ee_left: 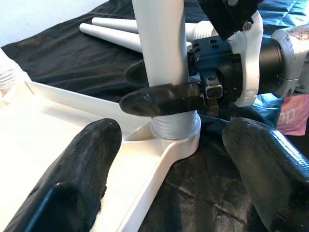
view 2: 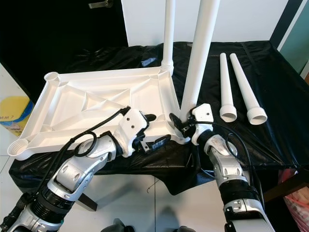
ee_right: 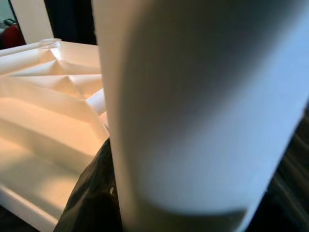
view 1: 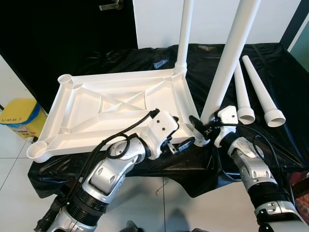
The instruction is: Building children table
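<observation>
A white plastic table top (view 1: 96, 111) lies upside down on the black-covered table. One white leg (view 1: 185, 34) stands upright in its far right corner. A second leg (view 1: 231, 53) stands tilted in the near right corner socket (ee_left: 176, 137), and my right gripper (view 1: 203, 126) is shut on its base. My left gripper (view 1: 183, 133) is open just in front of that corner, its fingers (ee_left: 72, 174) spread wide on either side of the socket without touching the leg. Two loose legs (view 1: 241, 92) lie side by side on the right.
The black cloth (view 1: 280, 63) covers the whole table and hangs over its front edge. A yellow bin (view 1: 19, 116) stands on the floor at the left. A dark door is behind the table, and white floor tiles lie below.
</observation>
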